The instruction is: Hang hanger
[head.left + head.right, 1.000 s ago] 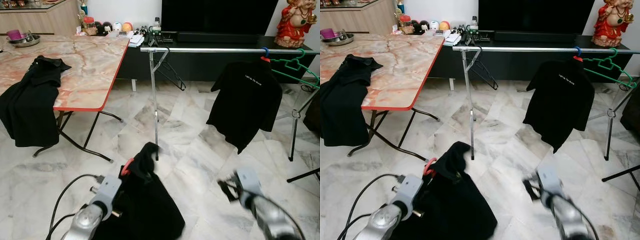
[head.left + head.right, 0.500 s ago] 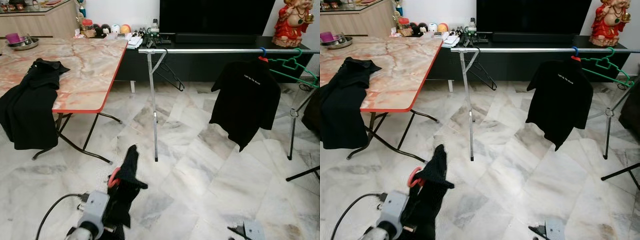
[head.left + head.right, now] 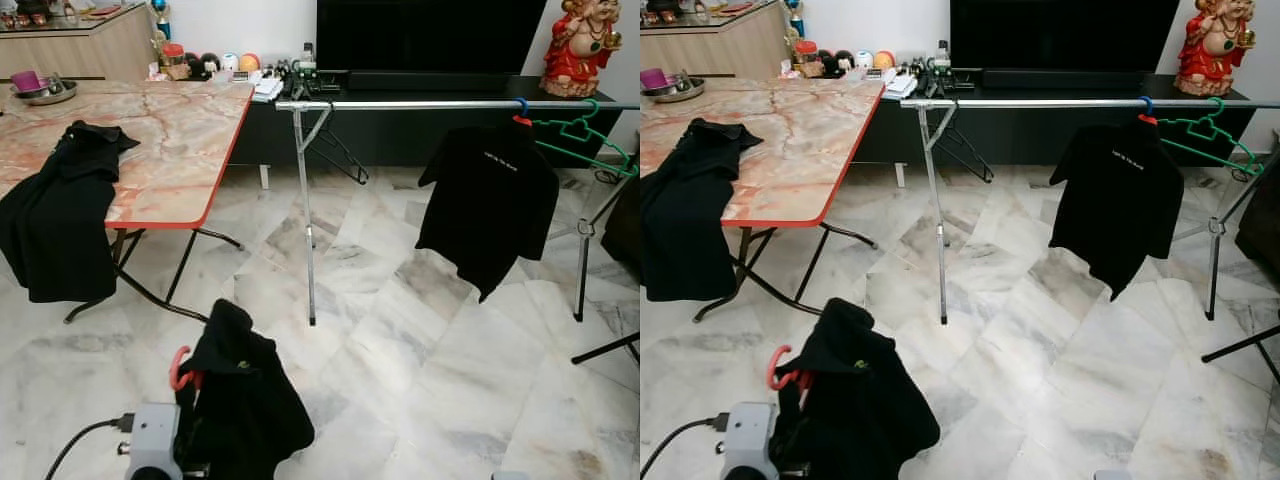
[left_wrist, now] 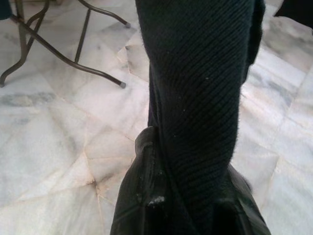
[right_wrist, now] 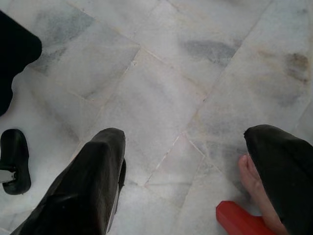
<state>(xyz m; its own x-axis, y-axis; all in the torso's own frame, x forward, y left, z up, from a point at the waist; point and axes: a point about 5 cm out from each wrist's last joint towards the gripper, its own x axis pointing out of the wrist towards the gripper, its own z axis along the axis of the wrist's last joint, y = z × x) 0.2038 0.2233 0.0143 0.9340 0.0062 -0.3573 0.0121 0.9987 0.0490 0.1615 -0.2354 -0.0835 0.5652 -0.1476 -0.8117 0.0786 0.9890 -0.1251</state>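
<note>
**Left eye view: garment on red hanger held short of the rail**

Left eye view: the left gripper (image 3: 205, 385) holds up a black garment (image 3: 243, 400) on a red hanger (image 3: 180, 366), whose hook curls out beside the cloth. This bundle hangs low, well in front of the silver clothes rail (image 3: 440, 104) and to the left of its upright post. On the rail hang a black T-shirt (image 3: 490, 200) at the right, a green hanger (image 3: 585, 135) beside it, and a bare black hanger (image 3: 335, 150) near the post. Left of the rail stands a marble-topped table (image 3: 170, 130) with another black shirt (image 3: 60, 210) draped over its edge.

Right eye view: the same scene; a red figurine (image 3: 1212, 45) sits on the dark cabinet behind the rail.

Left wrist view: ribbed black cloth runs between the fingers (image 4: 139, 196), which are pinched onto it; pale marble floor (image 4: 58, 127) lies beyond.

Right wrist view: the right gripper (image 5: 195, 181) points at the floor, its two fingers spread wide with nothing between them. A person's bare toes (image 5: 252, 181) and a red object (image 5: 239, 223) show beside one finger.
</note>
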